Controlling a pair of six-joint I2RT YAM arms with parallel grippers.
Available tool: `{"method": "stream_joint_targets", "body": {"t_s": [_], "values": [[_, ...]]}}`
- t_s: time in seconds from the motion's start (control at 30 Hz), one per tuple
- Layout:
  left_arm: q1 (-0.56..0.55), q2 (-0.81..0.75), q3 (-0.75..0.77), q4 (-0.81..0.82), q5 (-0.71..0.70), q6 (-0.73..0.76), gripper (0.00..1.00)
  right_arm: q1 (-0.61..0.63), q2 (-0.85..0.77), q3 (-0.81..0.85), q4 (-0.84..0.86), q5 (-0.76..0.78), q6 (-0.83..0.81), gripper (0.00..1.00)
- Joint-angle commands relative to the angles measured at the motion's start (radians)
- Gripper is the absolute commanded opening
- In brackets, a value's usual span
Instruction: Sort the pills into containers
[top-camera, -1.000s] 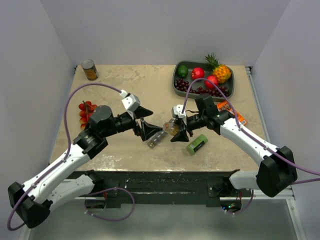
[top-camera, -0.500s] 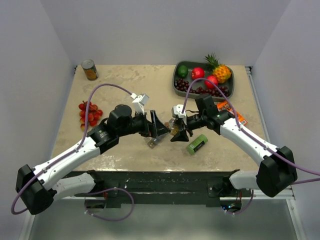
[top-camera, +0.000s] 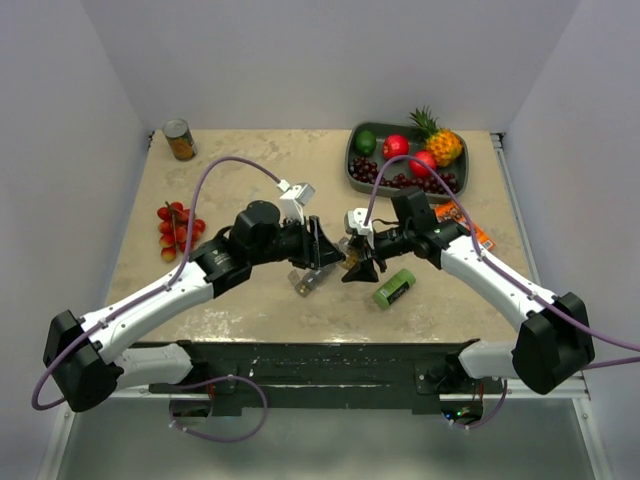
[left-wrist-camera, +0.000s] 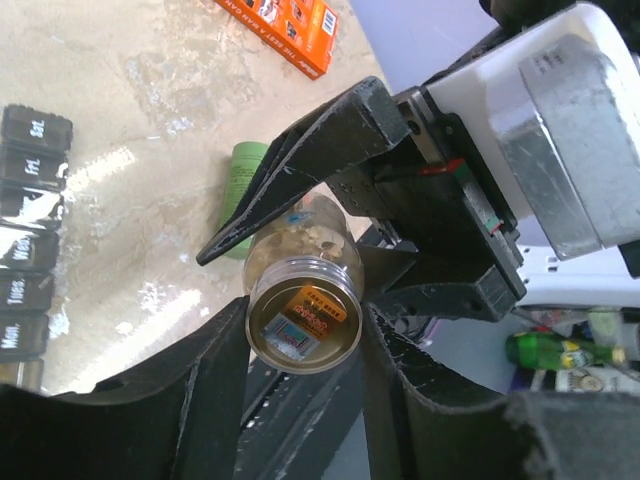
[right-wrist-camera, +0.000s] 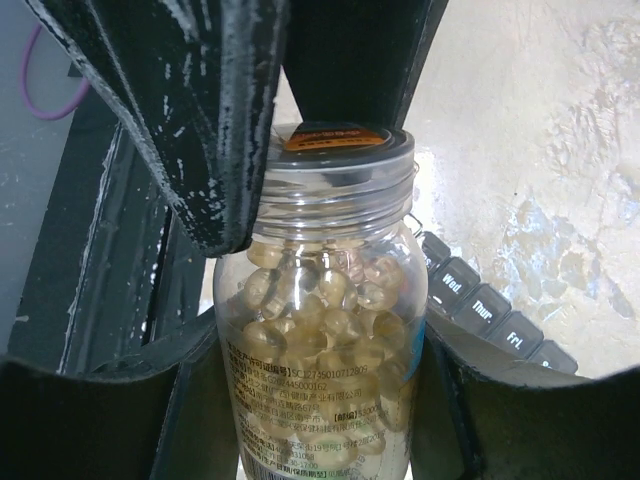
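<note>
Obs: right tool (right-wrist-camera: 318, 405) clamps pill bottle (right-wrist-camera: 320, 340), pills (right-wrist-camera: 315, 295) inside, above weekly organizer (right-wrist-camera: 490, 305) on bench (right-wrist-camera: 540, 120). The left tool (left-wrist-camera: 305, 345) straddles cap (left-wrist-camera: 305, 320); cannot tell if gripped. Risk: jerky uncapping scatters pills.

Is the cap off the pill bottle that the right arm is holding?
No, the clear cap with the orange label on top sits on the neck of the pill bottle.

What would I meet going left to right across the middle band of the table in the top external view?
cherry tomatoes → pill organizer → pill bottle → green canister → orange packet
</note>
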Motion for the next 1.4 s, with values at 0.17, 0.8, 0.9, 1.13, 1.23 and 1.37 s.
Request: {"method": "stream_joint_targets", "body": {"t_s": [0.17,0.8,0.9,1.13,1.23,1.37], "values": [[-0.005,-0.041,-0.031,0.143,0.428,0.665,0.15,-0.001,-0.024,0.03,0.029,-0.03,0.005,0.02],[0.02,-0.263,-0.246,0.406,0.019,0.392,0.99,0.001,-0.024,0.03,0.027,-0.03,0.004,0.02],[0.029,-0.221,-0.178,0.253,-0.021,0.223,0.99,-0.002,-0.025,0.03,0.027,-0.031,0.005,0.02],[0.02,-0.124,-0.134,0.178,-0.035,-0.068,0.92,-0.001,-0.025,0.03,0.027,-0.028,0.004,0.02],[0.004,-0.113,-0.109,0.169,-0.068,-0.068,0.85,-0.002,-0.027,0.03,0.027,-0.028,0.004,0.02],[-0.003,-0.085,-0.072,0.11,-0.087,-0.05,0.77,0.001,-0.024,0.03,0.027,-0.027,0.004,0.02]]}}
